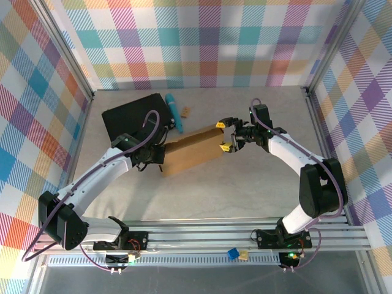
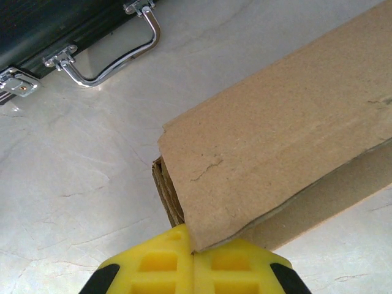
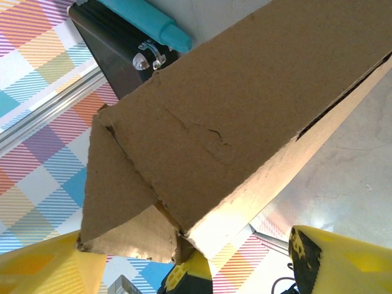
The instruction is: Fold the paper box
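Note:
The paper box [image 1: 191, 153], plain brown cardboard, hangs slantwise over the table's middle with its lid down. My left gripper [image 1: 157, 154] is at the box's left end, its yellow fingers [image 2: 153, 266] shut together. The lid's corner [image 2: 199, 242] rests right at their seam. My right gripper [image 1: 224, 135] is open, with its yellow fingertips on either side of the box's right end. In the right wrist view a loose side flap [image 3: 116, 202] juts out from that end [image 3: 245, 122] toward the left finger [image 3: 37, 269], while the other finger [image 3: 343, 263] stands clear of the box.
A black case [image 1: 131, 116] with a metal handle [image 2: 116, 58] lies behind the left gripper. A teal cylinder [image 1: 174, 113] and a small brown piece [image 1: 185, 112] lie beside it. Plaid walls and metal rails [image 1: 202, 236] bound the table.

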You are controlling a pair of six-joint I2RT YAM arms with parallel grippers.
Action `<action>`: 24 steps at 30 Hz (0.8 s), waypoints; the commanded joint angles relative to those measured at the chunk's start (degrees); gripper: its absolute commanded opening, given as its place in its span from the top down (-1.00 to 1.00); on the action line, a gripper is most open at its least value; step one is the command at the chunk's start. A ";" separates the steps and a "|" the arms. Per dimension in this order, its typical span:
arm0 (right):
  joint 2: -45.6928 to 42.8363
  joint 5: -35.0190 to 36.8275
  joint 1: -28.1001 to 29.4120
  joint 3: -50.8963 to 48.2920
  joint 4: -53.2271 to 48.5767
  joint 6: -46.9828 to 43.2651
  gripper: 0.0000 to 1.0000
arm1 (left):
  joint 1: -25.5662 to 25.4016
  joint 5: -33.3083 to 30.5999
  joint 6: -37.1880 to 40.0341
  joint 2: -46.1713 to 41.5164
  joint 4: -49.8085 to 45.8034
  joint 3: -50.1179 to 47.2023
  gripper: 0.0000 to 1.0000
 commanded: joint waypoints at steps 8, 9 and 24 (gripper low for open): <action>1.16 -1.34 -0.23 -1.10 0.98 -0.82 -0.27 | -2.53 -3.65 -1.27 0.39 -2.96 -1.39 1.00; 1.20 -1.25 -0.20 -1.44 1.00 -0.94 -0.23 | -2.53 -3.75 -1.39 0.42 -3.13 -1.22 1.00; 0.59 -0.02 -0.56 -2.89 -2.12 -2.89 0.03 | -2.54 0.81 -3.25 -5.35 -3.89 0.47 0.24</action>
